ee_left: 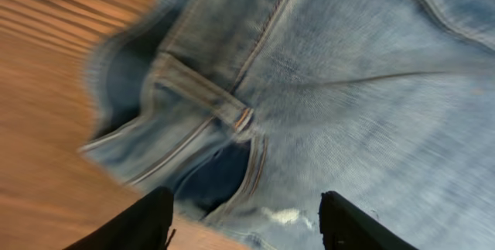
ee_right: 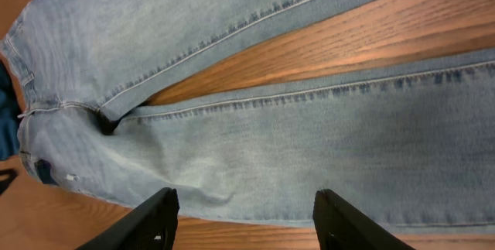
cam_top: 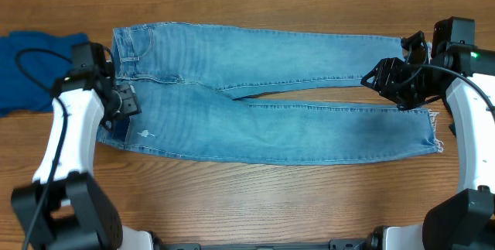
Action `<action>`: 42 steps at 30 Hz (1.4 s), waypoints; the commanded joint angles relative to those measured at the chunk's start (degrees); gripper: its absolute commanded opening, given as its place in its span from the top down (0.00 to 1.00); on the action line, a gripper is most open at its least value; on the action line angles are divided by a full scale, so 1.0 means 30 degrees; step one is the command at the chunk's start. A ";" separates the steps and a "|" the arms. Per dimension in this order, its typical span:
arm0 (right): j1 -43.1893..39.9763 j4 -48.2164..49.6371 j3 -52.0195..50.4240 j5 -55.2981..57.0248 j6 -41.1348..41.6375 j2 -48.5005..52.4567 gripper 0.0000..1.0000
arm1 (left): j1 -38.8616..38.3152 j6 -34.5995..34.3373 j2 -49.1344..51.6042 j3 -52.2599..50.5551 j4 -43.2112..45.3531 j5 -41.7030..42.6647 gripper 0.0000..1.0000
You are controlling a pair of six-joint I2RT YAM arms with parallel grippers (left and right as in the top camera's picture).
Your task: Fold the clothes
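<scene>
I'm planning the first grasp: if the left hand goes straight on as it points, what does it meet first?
Probably the jeans: the open left hand points at their waistband end, with nothing in between. The blur leaves depth unclear.

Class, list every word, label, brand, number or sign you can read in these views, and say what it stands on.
No readable text in any view.
The jeans show only stitching; the small white mark on them shows no legible letters.
The blue garment is plain.
The left wrist view is blurred.
</scene>
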 commanded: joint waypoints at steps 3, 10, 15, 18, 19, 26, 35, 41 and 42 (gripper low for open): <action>-0.0102 -0.0532 0.0342 -0.0080 -0.0146 -0.0656 0.40 | 0.0051 0.0299 0.3767 -0.0605 0.1151 0.1078 0.45; -0.0109 -0.1064 0.0342 -0.0007 -0.0408 -0.0656 0.40 | 0.0138 -0.0933 0.5253 -0.0743 -0.0386 0.1056 0.71; -0.0109 -0.1020 0.0342 -0.0007 -0.0627 -0.0656 0.40 | 0.0138 -0.4379 0.5180 -0.1479 -0.2142 0.0758 0.84; -0.0109 -0.1042 0.0342 -0.0007 -0.0634 -0.0656 0.40 | 0.0146 -0.5071 0.5180 -0.1938 -0.2514 0.0678 0.85; -0.0109 -0.1064 0.0342 -0.0007 -0.0634 -0.0656 0.40 | 0.0146 -0.5180 0.5180 -0.2033 -0.2637 0.0656 0.84; -0.0109 -0.1676 0.0342 0.1785 -0.0619 -0.0656 0.37 | 0.1413 -0.5275 0.5173 -0.2011 -0.2987 -0.1260 0.81; -0.1792 -0.0852 0.0182 0.3053 0.1581 -0.0576 0.12 | 0.6521 -0.3300 0.5129 -0.1537 -0.2302 0.1188 0.82; -0.3147 -0.1676 0.0015 0.3045 0.1894 -0.0335 0.13 | 0.7315 -0.1049 0.4765 -0.0750 -0.1967 0.4532 0.72; -0.3118 -0.1756 -0.0182 0.3031 0.1894 -0.0335 0.13 | 0.7133 -0.0743 0.4597 -0.0568 -0.2004 0.4998 0.71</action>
